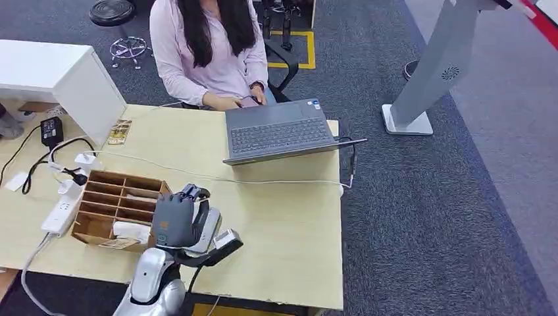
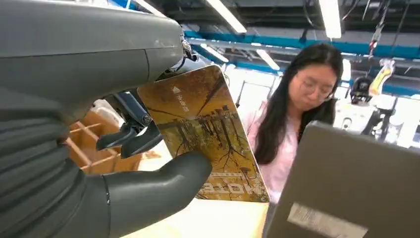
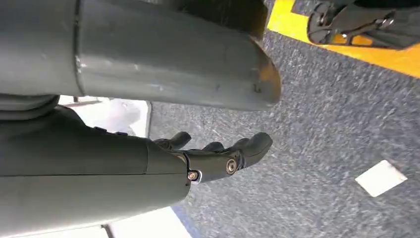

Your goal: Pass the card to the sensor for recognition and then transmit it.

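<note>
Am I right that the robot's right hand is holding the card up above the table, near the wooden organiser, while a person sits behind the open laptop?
Not quite: it is the left hand that holds the card, as the left wrist view shows. The right hand hangs over the carpet, holding nothing. The rest stands: the card is up above the table, near the wooden organiser, and a person sits behind the open laptop.

An office or lab: desk point(image 1: 289, 217), laptop point(image 1: 279, 131), grey carpet point(image 1: 428, 210), yellow floor tape point(image 1: 309, 49).

One laptop point(image 1: 279, 131), one cardboard organizer point(image 1: 115, 207), one power strip point(image 1: 62, 210), one person point(image 1: 207, 49), one stool point(image 1: 113, 13) at eleven o'clock.
</note>
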`<state>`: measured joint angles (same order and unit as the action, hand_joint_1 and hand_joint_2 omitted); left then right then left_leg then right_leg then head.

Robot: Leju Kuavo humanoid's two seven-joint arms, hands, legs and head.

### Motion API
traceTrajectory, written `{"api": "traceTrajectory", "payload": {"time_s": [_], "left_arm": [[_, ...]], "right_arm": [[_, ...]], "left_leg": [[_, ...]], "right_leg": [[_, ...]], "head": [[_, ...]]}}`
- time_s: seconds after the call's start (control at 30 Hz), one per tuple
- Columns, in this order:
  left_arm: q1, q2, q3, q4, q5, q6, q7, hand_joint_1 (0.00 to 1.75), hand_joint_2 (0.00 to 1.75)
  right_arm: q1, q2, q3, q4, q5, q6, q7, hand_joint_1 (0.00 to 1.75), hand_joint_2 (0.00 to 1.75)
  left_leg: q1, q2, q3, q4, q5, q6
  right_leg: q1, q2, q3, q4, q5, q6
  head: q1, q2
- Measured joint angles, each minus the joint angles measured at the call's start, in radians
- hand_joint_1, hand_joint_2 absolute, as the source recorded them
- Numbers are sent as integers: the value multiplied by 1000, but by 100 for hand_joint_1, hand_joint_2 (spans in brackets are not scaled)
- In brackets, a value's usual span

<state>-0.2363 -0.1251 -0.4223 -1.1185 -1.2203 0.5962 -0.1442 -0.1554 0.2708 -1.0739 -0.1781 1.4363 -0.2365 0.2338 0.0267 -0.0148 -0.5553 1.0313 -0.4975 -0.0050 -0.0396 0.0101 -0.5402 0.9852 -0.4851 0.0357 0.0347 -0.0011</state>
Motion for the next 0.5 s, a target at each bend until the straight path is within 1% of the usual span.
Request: {"api": "traceTrajectory", "payload": {"time_s": [0.2, 0.33, 0.5], "left_arm": [[29, 16, 0, -2, 2, -3, 6, 175, 175], [63, 26, 0, -2, -7, -23, 45, 175, 175], [98, 35, 0, -2, -18, -24, 88, 175, 175]], "right_arm": [[0, 0, -9, 0, -3, -2, 2, 0, 0], [2, 0, -16, 0, -11, -2, -4, 0, 0], [6, -5, -17, 0, -11, -1, -4, 0, 0]], "left_leg": [[0, 0, 0, 0, 0, 0], [0, 0, 0, 0, 0, 0], [0, 0, 0, 0, 0, 0]], "right_leg": [[0, 0, 0, 0, 0, 0], [0, 0, 0, 0, 0, 0], [0, 0, 0, 0, 0, 0]], "head": [[0, 0], [0, 0], [0, 0]]}}
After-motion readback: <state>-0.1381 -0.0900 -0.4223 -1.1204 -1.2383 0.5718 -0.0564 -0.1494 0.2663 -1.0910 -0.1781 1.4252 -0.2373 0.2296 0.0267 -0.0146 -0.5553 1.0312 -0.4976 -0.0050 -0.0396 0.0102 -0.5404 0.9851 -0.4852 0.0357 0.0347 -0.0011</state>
